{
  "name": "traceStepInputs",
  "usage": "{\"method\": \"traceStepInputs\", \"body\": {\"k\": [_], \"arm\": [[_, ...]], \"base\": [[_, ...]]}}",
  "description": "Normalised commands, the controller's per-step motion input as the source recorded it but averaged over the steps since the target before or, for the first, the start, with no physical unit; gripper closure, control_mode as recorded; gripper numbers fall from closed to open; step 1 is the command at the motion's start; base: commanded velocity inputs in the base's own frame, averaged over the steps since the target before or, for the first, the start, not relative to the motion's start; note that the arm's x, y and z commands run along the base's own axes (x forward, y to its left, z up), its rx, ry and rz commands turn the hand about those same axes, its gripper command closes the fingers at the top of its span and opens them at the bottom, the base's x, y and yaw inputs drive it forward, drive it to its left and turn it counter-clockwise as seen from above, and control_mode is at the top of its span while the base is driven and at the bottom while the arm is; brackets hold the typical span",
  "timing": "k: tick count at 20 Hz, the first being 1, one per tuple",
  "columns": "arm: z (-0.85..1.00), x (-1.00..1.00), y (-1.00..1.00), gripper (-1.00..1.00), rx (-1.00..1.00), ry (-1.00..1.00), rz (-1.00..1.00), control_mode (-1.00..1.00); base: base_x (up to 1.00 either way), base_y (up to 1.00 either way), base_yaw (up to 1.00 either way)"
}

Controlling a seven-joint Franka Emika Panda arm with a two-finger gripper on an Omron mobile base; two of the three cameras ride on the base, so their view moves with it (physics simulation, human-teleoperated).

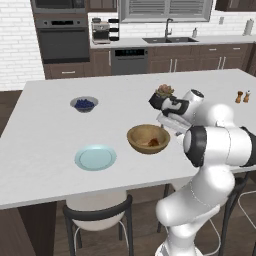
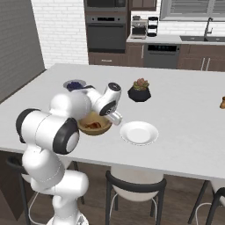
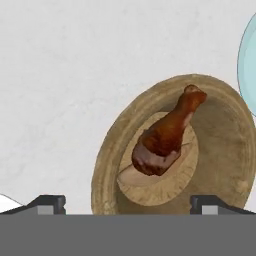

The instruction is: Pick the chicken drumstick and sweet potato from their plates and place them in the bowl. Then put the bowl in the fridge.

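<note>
The wooden bowl (image 1: 148,138) is sitting on the white desk (image 1: 50,155), near its front edge, and the chicken drumstick (image 3: 167,135) is lying inside it, thick end low in the hand view and thin bone end pointing up toward the rim. Beneath the drumstick a pale tan oval shape is showing on the floor of the bowl; whether that is the sweet potato cannot be told for certain. The gripper (image 3: 127,204) is hanging just above the bowl, looking down into it, and its jaws are standing spread wide with nothing between them, one dark fingertip (image 3: 47,202) showing at either side of the bowl in the hand view. In the left base view the hand is hovering just to the right of the bowl. The pale blue plate (image 1: 95,157) is lying bare to the left of the bowl, closer to the front edge, and the white plate (image 2: 139,132) is lying bare just to the bowl's right in the right base view. Farther back on the desk, the small grey bowl of blueberries (image 1: 84,104) is resting well apart from the wooden bowl, and a black plant pot (image 2: 139,92) with a reddish succulent is standing behind the white plate.
</note>
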Motion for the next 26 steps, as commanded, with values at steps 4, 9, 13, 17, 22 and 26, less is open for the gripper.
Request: {"method": "traceStepInputs", "body": {"k": [4,9,13,17,22,26], "arm": [[0.03,-0.29,-0.02,-1.0,0.13,0.01,0.1,-1.0],[-0.19,-0.19,0.0,-1.0,0.03,0.0,0.12,-1.0],[-0.44,0.0,0.0,-1.0,0.0,0.0,0.05,-1.0],[-0.3,0.09,0.0,-1.0,0.0,0.0,0.04,-1.0],[-0.24,0.11,0.01,-1.0,0.0,0.0,0.01,-1.0],[-0.03,0.26,0.0,-1.0,0.0,-0.02,0.0,-1.0]], "base": [[0.0,0.0,0.0],[0.0,0.0,0.0],[0.0,0.0,0.0],[0.0,0.0,0.0],[0.0,0.0,0.0],[0.0,0.0,0.0]]}}
